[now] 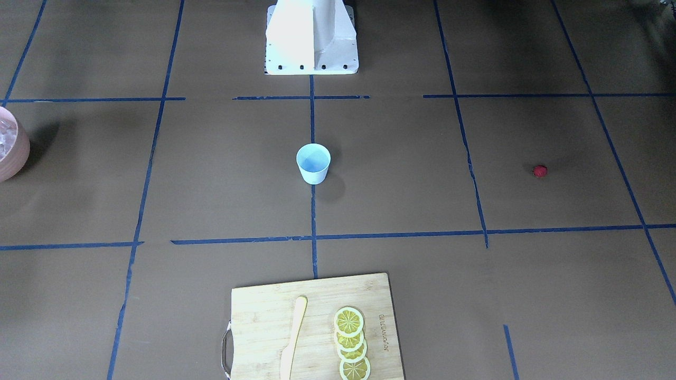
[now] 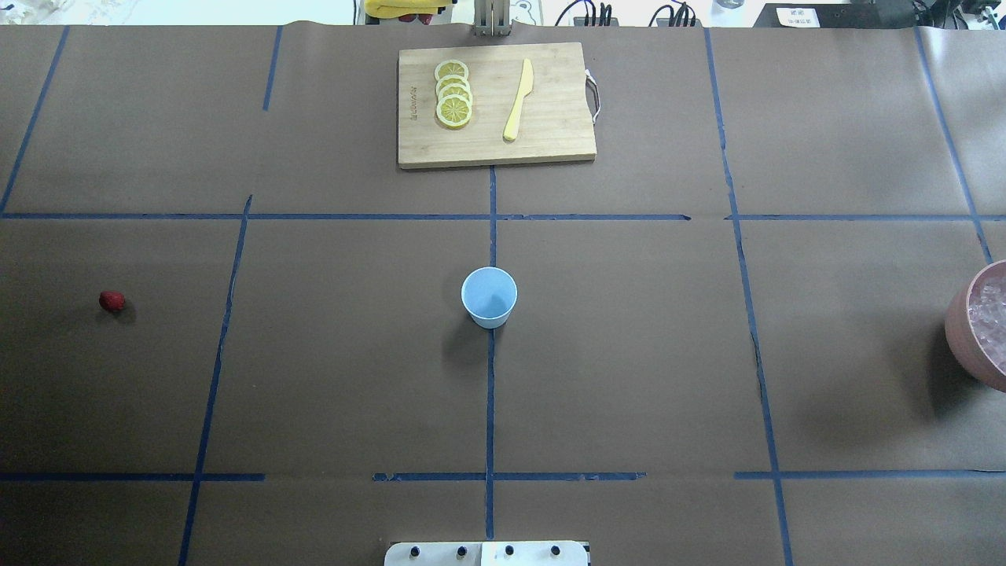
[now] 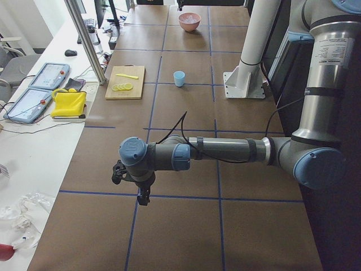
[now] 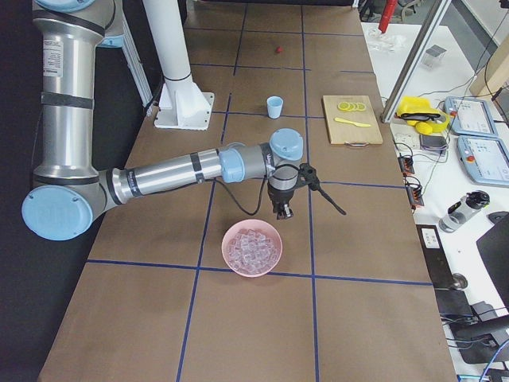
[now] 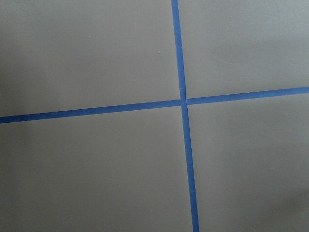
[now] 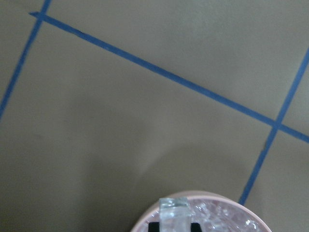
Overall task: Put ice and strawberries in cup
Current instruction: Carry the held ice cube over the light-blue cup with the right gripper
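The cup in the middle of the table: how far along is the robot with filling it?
Nothing is done yet: the cup is empty. In hand: the right hand, over the pink bowl, appears to pinch one ice cube. Left to do: carry that cube to the cup, then fetch the strawberry, which lies alone far out on the robot's left side. The left hand hangs above the table.

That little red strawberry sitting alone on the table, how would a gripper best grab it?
Probably straight down from above, pinching the strawberry across its middle. It is small and round, lies low on the table, and has nothing beside it.
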### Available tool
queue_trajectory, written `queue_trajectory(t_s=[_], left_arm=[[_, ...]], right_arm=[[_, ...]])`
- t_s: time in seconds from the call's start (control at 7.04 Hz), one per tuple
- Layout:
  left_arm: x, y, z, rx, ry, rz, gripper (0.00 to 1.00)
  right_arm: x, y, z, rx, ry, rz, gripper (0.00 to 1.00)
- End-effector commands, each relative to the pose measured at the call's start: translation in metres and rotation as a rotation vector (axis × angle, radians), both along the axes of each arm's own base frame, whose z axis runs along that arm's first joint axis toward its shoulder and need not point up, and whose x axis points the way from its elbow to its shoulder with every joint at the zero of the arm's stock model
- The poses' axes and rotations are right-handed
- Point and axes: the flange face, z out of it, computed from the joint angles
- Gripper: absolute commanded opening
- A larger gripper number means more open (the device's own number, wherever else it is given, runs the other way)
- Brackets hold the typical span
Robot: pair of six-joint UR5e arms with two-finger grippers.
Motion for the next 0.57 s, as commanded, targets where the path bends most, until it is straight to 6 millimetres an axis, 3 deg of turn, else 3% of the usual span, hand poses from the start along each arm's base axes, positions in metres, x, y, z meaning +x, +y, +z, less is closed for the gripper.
queue_trajectory(t_s=[0.0,0.14,0.43], left_arm=[[0.000,0.001,0.001,-0.002,0.000,0.000,1.00],[0.000,0.001,0.001,-0.002,0.002,0.000,1.00],[0.000,0.001,0.001,-0.003,0.002,0.000,1.00]], right_arm=[[-0.061,-0.047,-0.109,-0.058,-0.056,0.019,0.00],[-0.122,-0.053,-0.155,-0.108,-0.078,0.035,0.01],[-0.217,-0.039,-0.226,-0.225,-0.088,0.106,0.00]])
